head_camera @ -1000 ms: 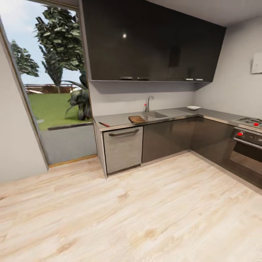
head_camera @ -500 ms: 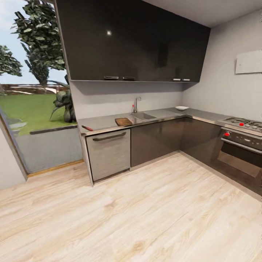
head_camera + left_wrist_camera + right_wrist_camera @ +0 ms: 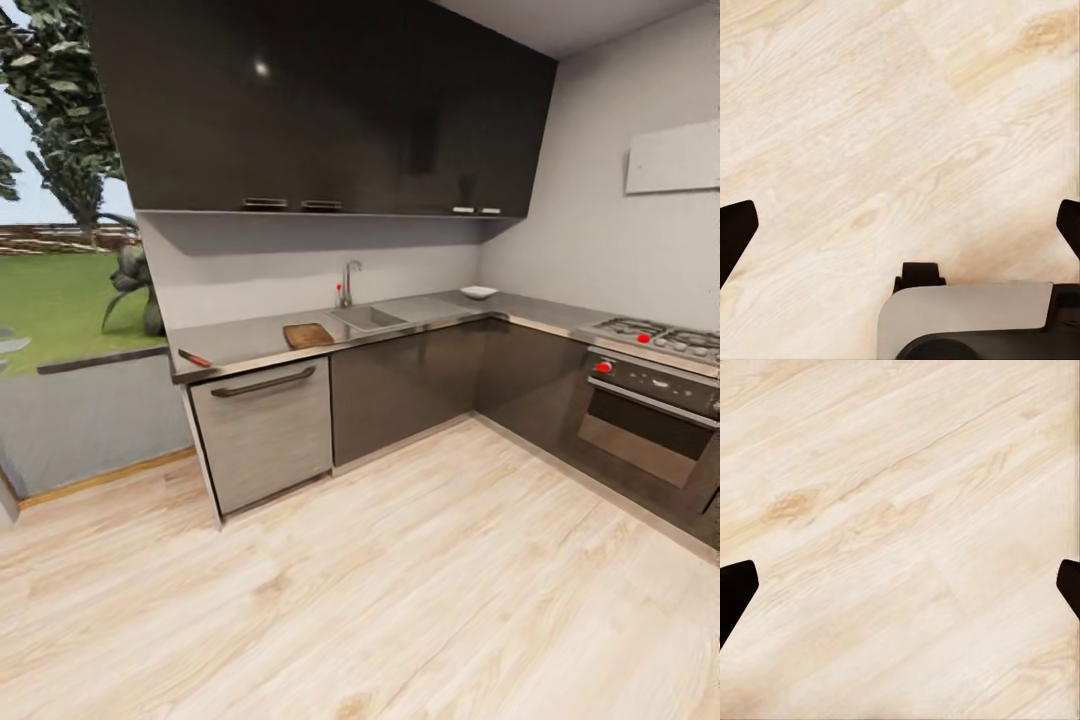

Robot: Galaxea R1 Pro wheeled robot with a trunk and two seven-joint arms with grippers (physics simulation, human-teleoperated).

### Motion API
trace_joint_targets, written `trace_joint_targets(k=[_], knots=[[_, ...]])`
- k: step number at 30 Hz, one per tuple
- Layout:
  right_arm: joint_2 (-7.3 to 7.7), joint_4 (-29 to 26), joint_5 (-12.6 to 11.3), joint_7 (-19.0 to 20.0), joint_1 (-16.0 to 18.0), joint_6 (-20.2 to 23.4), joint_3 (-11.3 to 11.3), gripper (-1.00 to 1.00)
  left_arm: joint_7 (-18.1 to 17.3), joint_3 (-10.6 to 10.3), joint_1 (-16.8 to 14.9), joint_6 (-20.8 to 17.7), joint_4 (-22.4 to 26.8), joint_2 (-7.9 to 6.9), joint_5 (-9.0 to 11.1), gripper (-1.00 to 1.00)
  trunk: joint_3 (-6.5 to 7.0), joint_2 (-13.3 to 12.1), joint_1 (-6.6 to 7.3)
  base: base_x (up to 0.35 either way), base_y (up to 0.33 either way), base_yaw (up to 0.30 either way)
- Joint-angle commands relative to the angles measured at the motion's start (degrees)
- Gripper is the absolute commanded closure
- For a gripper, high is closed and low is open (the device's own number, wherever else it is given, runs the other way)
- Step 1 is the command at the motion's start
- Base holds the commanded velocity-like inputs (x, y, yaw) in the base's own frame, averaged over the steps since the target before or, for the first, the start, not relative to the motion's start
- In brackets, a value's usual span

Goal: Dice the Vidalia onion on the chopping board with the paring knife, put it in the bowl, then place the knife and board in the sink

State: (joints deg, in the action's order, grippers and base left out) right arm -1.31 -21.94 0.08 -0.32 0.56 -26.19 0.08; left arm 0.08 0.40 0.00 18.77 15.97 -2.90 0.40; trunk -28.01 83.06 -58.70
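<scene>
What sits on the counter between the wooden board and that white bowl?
In the head view, the sink with its tap lies between the chopping board and the bowl, then bare countertop.

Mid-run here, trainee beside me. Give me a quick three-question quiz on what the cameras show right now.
1. True or false: the chopping board lies on the countertop beside the sink.
2. Which lies nearest the countertop's window end? A bowl B paring knife C tap
3. What surface do both wrist cameras look down on?

Key: 1 true. 2 B. 3 the wood floor, with the left gripper and right gripper open.
</scene>
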Motion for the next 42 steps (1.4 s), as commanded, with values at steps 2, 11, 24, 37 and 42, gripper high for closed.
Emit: trace_joint_targets(k=[2,11,24,37,42], knots=[[-0.01,0.1,0.0,0.0,0.0,-0.2,0.0,-1.0,0.0,0.0,0.0,0.1,0.0,0.0,0.0,-1.0,-0.22,0.0,-0.03,0.294,-0.161,-0.11],[-0.02,0.1,0.0,0.0,0.1,-0.3,0.0,-1.0,0.0,0.0,0.0,0.1,-0.5,0.0,0.0,-1.0,-0.64,0.0,-0.03,0.293,-0.161,-0.061],[-0.03,0.1,0.0,0.0,0.1,-0.3,0.0,-1.0,0.0,0.0,0.0,0.1,-0.6,0.0,0.0,-1.0,-0.65,0.0,-0.03,0.294,-0.161,-0.002],[-0.08,0.1,0.0,0.0,0.1,-0.3,0.0,-1.0,0.0,0.0,0.0,0.1,-0.6,0.0,0.0,-1.0,-0.65,0.0,-0.03,0.294,-0.161,0.12],[-0.09,0.1,0.0,0.0,0.0,-0.3,0.0,-1.0,0.0,0.0,0.0,0.1,-0.6,0.0,0.0,-1.0,-0.65,0.0,-0.03,0.294,-0.161,0.244]])
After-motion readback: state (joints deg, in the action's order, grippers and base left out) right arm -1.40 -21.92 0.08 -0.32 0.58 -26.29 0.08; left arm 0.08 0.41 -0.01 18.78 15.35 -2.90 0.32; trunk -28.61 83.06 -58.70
